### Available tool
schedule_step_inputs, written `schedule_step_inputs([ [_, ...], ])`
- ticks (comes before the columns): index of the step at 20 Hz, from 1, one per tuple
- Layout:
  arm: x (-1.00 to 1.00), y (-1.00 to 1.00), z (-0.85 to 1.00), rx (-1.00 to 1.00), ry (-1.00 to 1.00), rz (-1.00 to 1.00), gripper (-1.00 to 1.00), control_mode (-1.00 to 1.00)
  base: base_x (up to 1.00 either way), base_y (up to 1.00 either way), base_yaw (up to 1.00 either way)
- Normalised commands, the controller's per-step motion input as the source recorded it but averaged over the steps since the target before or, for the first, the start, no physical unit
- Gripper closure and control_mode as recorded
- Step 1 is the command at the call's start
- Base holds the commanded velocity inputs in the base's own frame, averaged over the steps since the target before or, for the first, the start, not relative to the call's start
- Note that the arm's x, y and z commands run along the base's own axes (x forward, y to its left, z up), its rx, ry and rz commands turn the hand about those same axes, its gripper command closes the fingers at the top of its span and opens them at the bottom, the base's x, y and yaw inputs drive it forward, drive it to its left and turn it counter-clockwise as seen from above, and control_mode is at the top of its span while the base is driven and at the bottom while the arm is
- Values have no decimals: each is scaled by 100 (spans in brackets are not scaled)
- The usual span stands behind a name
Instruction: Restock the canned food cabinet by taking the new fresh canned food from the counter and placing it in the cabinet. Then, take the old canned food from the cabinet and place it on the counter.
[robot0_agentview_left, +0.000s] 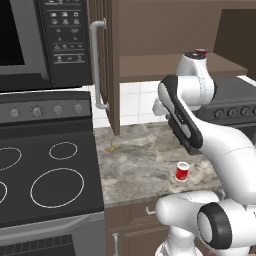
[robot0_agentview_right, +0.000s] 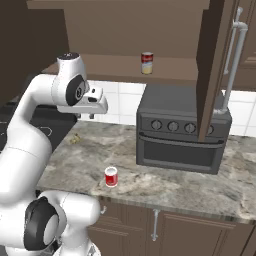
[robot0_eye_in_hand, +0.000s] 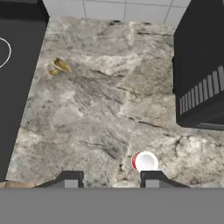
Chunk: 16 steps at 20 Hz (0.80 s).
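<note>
We see the banded can on the open cabinet shelf, the red can on the counter. Our gripper hangs above, jaws wide apart, empty, fingertips cut off low.

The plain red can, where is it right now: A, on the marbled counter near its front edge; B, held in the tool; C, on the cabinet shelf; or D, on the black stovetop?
A: the plain red can stands upright on the marbled counter near its front edge, apart from the open tool, while the banded can is the one on the cabinet shelf.
</note>
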Motion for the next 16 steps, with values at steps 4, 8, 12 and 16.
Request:
schedule_step_inputs([
  [4,-37,-23,-5,1,-5,-7,-100,-100,0,0,0],
  [8,-82,-75,-39,8,0,-23,-100,-100,0,0,0],
  [12,-62,-56,-65,9,7,-28,-100,-100,0,0,0],
  [16,-22,-19,-76,11,21,-27,-100,-100,0,0,0],
])
